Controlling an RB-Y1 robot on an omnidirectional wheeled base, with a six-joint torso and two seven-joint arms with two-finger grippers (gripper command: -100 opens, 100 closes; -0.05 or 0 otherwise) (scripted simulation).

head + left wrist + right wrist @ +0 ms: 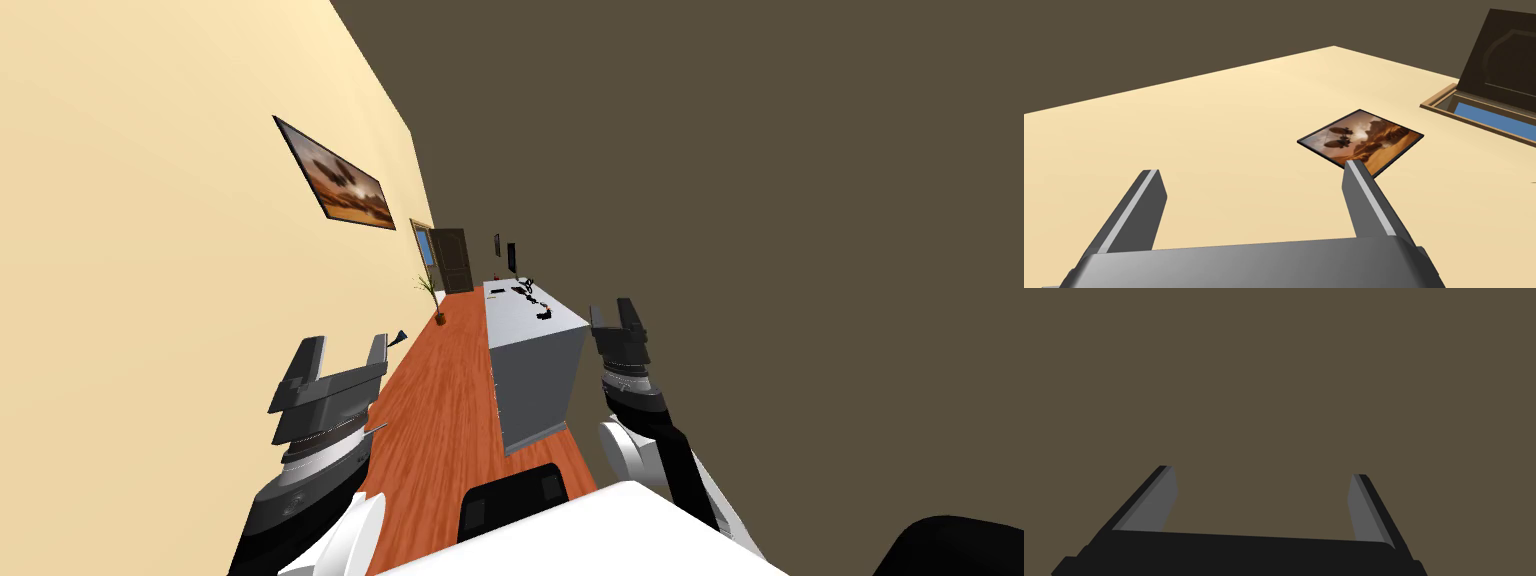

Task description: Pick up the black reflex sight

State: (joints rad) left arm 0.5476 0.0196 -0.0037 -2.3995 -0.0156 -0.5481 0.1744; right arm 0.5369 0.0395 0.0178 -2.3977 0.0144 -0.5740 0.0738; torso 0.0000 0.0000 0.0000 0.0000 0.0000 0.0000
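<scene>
Both arms are raised in front of the torso, one on each side of a strip of reddish wood floor (440,400). The left pincer (346,345) (1252,167) is on the left, close to the cream wall (150,300). Its two fingers are spread wide with nothing between them. The right pincer (613,308) (1263,472) is on the right, beside the near right corner of the table (535,370). It too is spread apart and holds nothing, and it faces only the empty brown background.

The table is a plain grey block standing on the floor with only empty brown background to its right, farther off than both pincers. On its top, toward the middle and the far end, lie several small black things (530,298), well apart from either pincer. They are too small to tell which of them is the black reflex sight.

Far down the room, past the table, is a dark brown door (455,260). A thin plant in a reddish pot (437,305) is on the floor to the left of the door, by the cream wall. A framed picture (335,185) in orange and brown tones hangs on that wall, nearer than the plant
</scene>
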